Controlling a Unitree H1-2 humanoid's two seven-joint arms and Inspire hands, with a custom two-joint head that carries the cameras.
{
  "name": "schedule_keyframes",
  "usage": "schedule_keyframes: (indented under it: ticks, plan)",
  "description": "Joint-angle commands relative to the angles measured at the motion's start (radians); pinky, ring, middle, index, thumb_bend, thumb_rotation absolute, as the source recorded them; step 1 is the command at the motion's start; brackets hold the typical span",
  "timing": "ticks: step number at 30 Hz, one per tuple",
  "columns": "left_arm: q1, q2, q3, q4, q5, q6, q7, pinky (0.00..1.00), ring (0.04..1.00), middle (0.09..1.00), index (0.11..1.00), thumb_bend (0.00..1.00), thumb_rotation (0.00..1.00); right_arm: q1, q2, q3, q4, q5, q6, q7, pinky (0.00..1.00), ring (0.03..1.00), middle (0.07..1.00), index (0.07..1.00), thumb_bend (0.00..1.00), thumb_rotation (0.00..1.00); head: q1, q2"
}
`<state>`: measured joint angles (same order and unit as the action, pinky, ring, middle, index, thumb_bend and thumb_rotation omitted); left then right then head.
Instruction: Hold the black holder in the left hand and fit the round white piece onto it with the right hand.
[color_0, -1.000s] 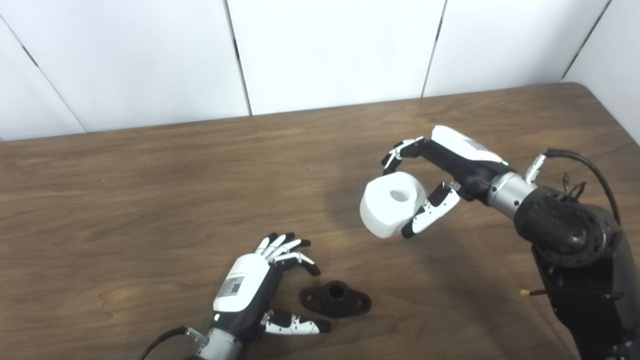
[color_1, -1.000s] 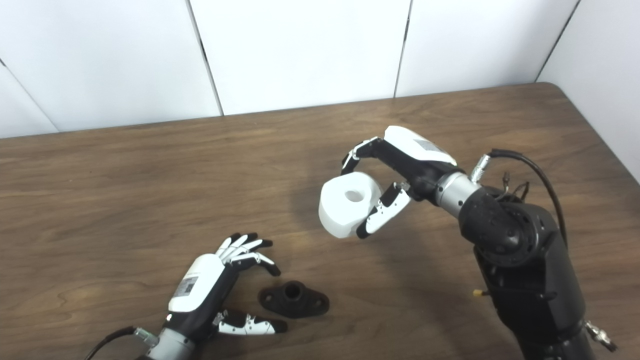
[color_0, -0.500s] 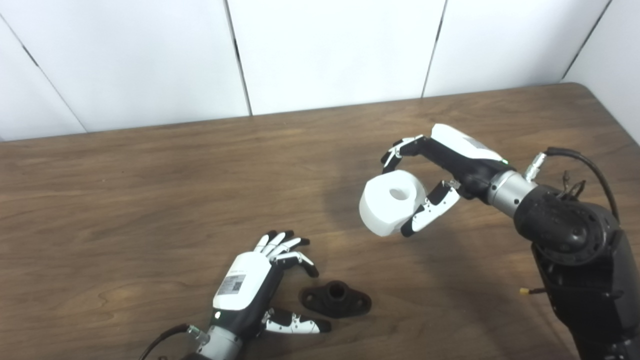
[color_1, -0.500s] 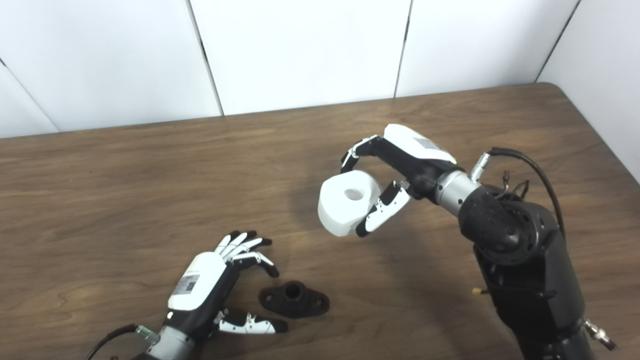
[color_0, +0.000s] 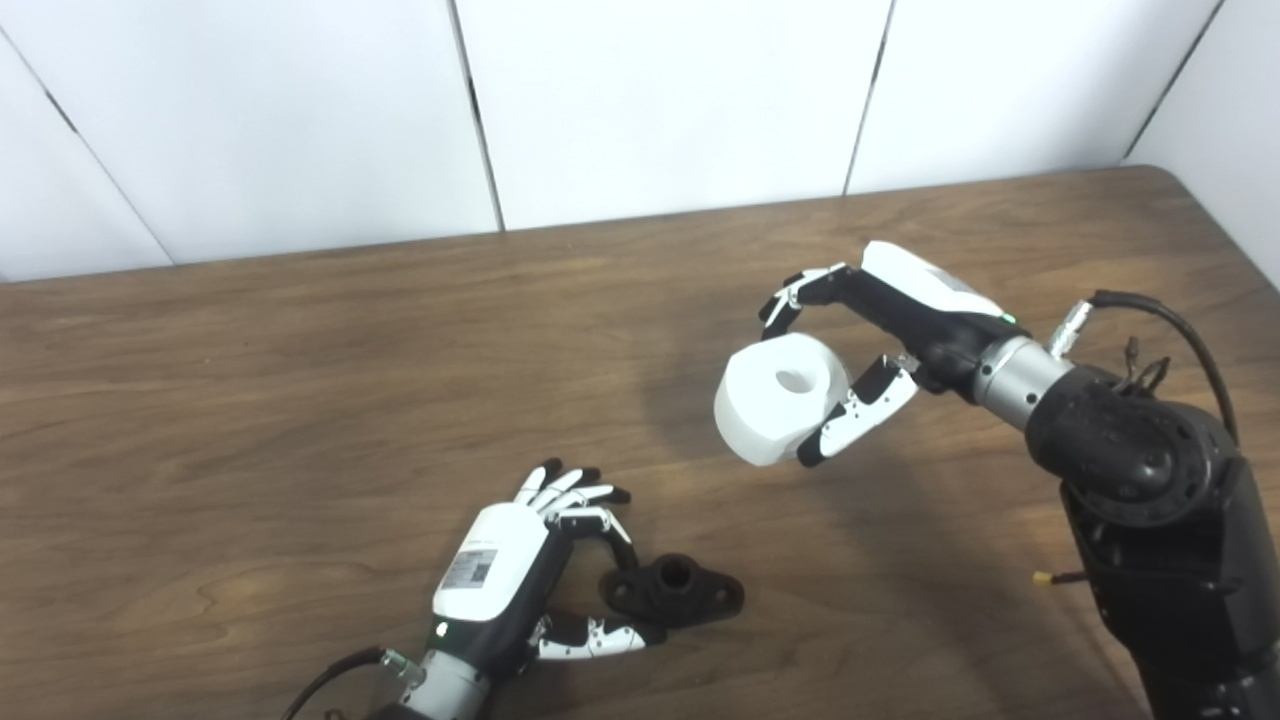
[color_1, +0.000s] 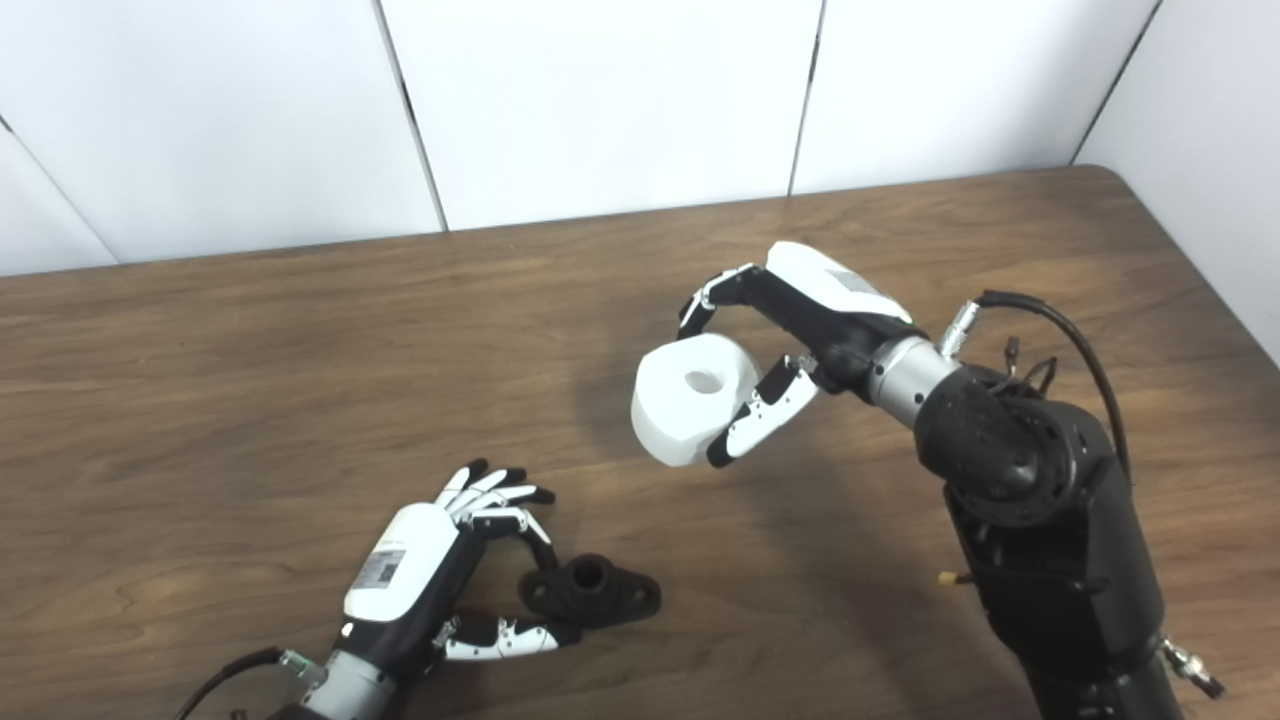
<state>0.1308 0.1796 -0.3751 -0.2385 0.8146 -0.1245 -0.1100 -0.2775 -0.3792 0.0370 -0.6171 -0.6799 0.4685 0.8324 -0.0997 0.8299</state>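
We see a dark brown wood-grain table (color_0: 300, 380) backed by plain white wall panels (color_0: 660, 100) with dark seams. The holder (color_0: 672, 590) is matte black; the round piece (color_0: 775, 400) is plain white. Both hands — left hand (color_0: 510, 585), right hand (color_0: 880, 325) — are black with white shells and white-and-black fingers.

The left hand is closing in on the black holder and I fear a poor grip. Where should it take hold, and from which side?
Judging by its pose, grip the near flange end of the black holder, coming from its left, where the left hand already brackets it. The holder lies flat with its hub upward, so this leaves the hub clear for the round white piece.
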Motion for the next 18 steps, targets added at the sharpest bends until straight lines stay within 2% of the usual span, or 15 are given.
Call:
schedule_keyframes:
  ticks: [1,10,18]
  plan:
    - [-0.007,0.002,-0.006,0.014,0.008,0.0,0.006,1.0,0.904,0.789,0.484,0.52,0.05,-0.039,-0.005,-0.019,-0.023,0.011,0.001,-0.012,0.87,0.893,0.77,0.481,0.52,0.14,0.003,0.002]
    - [0.004,-0.011,-0.005,0.015,0.039,0.019,0.034,1.0,0.885,0.774,0.485,0.52,0.05,0.009,-0.008,-0.037,-0.076,0.055,0.001,-0.016,0.88,0.9,0.772,0.481,0.52,0.13,0.015,-0.006]
    - [0.017,-0.025,-0.001,-0.001,0.05,0.048,0.04,1.0,0.883,0.773,0.485,0.52,0.05,0.075,0.011,-0.039,-0.165,0.071,0.0,0.022,0.84,0.895,0.78,0.481,0.52,0.13,0.01,-0.009]
